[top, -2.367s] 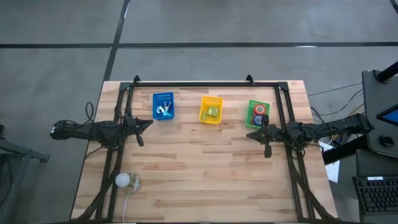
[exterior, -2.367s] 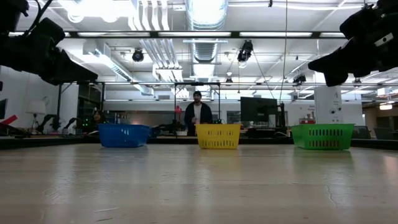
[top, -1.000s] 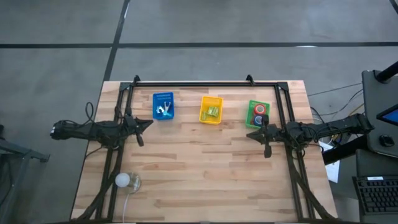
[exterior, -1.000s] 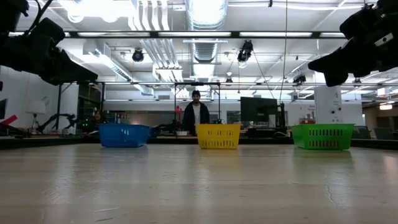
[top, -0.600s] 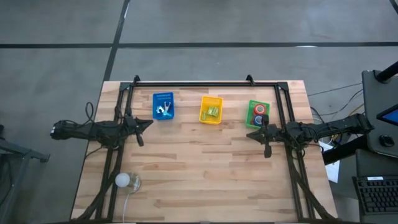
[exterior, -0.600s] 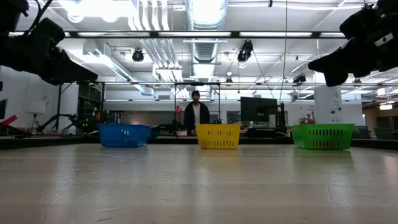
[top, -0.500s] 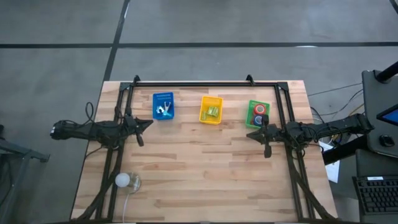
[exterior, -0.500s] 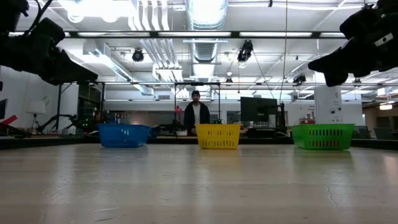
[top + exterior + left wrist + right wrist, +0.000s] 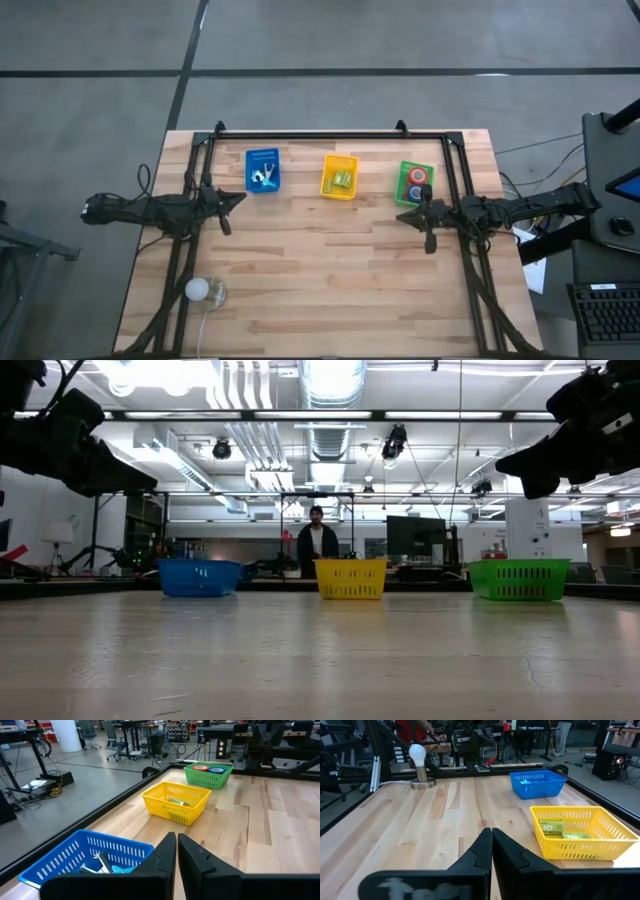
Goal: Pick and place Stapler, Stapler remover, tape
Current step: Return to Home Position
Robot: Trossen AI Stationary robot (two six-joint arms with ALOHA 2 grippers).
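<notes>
1. High view places a red tape roll point(image 9: 417, 175) and a blue tape roll point(image 9: 416, 191), both small rings, inside the green slotted plastic bin point(image 9: 401, 185) at the far right of the table. I judge the main risk to be an arm clipping this light bin on its way home and shoving or tipping it.
2. The same risk, again as a judgement, applies to the yellow slotted plastic bin point(image 9: 323, 178) holding small yellow-green items. It also applies to the blue slotted plastic bin point(image 9: 248, 170) holding staple removers point(image 9: 263, 178).
3. Right hand point(image 9: 401, 217) has its dark fingers pressed together on nothing and is raised clear of the table. It sits just beside the green bin's near edge, so the rolls lie close beyond it, untouched.
4. Left hand point(image 9: 242, 197) is likewise pressed together and empty. It hangs near the blue bin, well apart from the rolls.
5. The pale wooden plank table point(image 9: 330, 280) otherwise carries only a white bulb-like lamp point(image 9: 197, 290) near its front left, far from every bin.
</notes>
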